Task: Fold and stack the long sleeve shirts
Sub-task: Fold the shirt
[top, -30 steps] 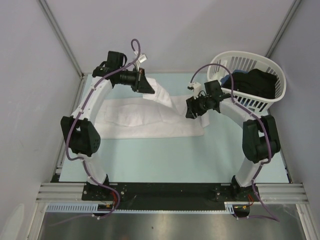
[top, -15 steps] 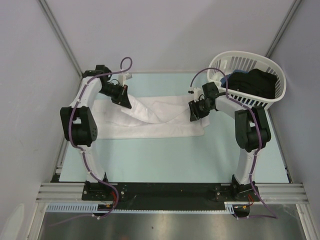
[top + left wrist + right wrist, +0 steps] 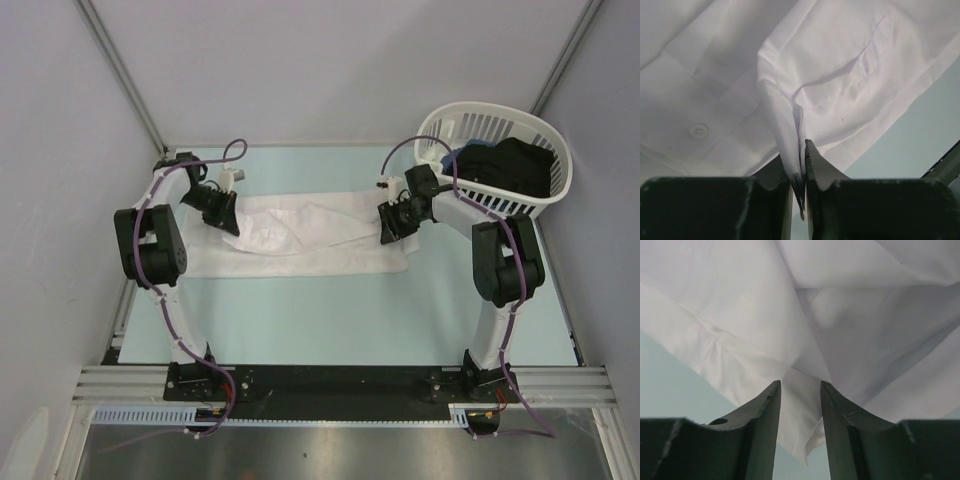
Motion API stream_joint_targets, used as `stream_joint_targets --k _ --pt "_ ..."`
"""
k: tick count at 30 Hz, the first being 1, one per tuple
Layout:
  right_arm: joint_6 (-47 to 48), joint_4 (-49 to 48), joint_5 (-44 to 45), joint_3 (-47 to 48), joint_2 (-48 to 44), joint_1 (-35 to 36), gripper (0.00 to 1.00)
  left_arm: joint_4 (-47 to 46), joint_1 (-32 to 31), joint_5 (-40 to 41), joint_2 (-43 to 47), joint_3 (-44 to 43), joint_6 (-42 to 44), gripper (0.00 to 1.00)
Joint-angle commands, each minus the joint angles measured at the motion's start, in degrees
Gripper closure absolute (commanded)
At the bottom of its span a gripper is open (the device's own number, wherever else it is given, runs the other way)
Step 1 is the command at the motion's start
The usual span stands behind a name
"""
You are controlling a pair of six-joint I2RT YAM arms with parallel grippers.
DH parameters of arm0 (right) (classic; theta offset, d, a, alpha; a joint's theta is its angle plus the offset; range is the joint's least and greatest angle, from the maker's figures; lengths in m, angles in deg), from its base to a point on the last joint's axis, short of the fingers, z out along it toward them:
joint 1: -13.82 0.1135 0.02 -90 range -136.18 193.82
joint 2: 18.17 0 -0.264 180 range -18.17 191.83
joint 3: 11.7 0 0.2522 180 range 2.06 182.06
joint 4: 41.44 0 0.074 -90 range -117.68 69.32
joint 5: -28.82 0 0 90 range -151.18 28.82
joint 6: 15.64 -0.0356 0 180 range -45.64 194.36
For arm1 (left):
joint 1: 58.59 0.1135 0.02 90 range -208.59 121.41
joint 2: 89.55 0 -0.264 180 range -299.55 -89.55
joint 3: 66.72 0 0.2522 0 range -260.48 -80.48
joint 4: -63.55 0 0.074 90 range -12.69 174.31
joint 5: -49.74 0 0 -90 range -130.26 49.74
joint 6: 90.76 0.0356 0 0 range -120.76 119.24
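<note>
White cloth, a long sleeve shirt (image 3: 300, 235), lies wrinkled across the middle of the pale green table (image 3: 350, 310), spanning from the left gripper (image 3: 230, 222) to the right gripper (image 3: 389, 227). Only the left wrist view shows a button (image 3: 699, 131) and the jaws pinching a fold. In the right wrist view cloth fills the part-closed jaws, though a grip cannot be confirmed. A second earlier, the left gripper held the cloth lifted higher.

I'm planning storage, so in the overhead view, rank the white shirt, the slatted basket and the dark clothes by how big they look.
1. white shirt and slatted basket: too close to rank. The shirt spreads longer and the basket looks deeper. The basket also stands taller, so it is nearer the camera.
2. dark clothes: clearly smallest, lying inside the basket.
</note>
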Motion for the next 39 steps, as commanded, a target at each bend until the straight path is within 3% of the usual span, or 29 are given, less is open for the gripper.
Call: stream_joint_targets --k 1,3,4,6,7,9,10,12,18,21,23,25,27,31,39 --pt "-1.87 1.37 -2.43 -0.48 -5.82 -0.17 0.58 -5.10 1.47 2.65 0.24 1.56 0.21 0.82" --pt "-2.31 1.46 -3.04 -0.92 -7.31 0.01 0.58 -6.95 1.91 3.62 0.85 2.79 -0.23 0.70" --pt "-2.40 1.64 -3.39 -1.18 -7.92 0.01 0.58 -7.13 2.26 3.97 1.03 2.89 -0.23 0.59" --pt "-2.31 1.46 -4.09 -2.24 -9.85 0.01 0.58 -7.13 3.23 3.89 1.64 3.24 0.21 0.50" --pt "-1.79 1.29 -4.53 -2.68 -10.56 0.01 0.58 -7.21 3.58 3.45 3.12 3.41 0.47 0.39" --pt "-1.17 0.68 -4.89 -3.56 -12.84 0.01 0.57 -7.39 5.07 2.58 5.32 3.94 1.79 0.26" --pt "-0.82 0.15 -4.89 -4.00 -13.55 0.09 0.57 -7.57 5.95 1.09 8.29 4.20 3.36 0.10" --pt "-0.55 -1.69 -5.24 -4.87 -15.30 0.09 0.57 -8.09 6.05 0.73 11.91 5.61 6.08 0.01" --pt "-0.47 -7.15 -2.96 -3.14 -11.37 3.78 0.57 -22.05 4.03 1.18 29.23 14.83 9.35 0.00" --pt "-1.25 -9.69 -1.55 -0.93 -6.97 4.57 0.59 -29.27 3.94 0.55 32.76 18.97 -0.12 0.01" --pt "-1.08 -10.75 0.02 0.48 -4.08 5.28 0.61 -23.68 3.50 -3.04 30.14 17.32 6.77 0.01" --pt "-1.17 -11.11 1.08 2.40 -2.31 5.63 0.61 -17.89 -0.17 1.32 26.45 15.03 10.12 0.11" --pt "-1.17 -10.93 2.23 3.73 -0.20 5.72 0.62 -17.32 -2.29 8.07 22.06 13.87 9.18 0.17" --pt "-0.82 -9.53 2.15 6.19 1.12 5.28 0.61 -19.25 -2.92 9.95 15.99 12.91 3.48 0.28" --pt "-1.26 -9.26 -5.15 11.37 1.20 1.77 0.50 -17.15 -2.83 15.05 6.92 5.97 4.51 0.27"
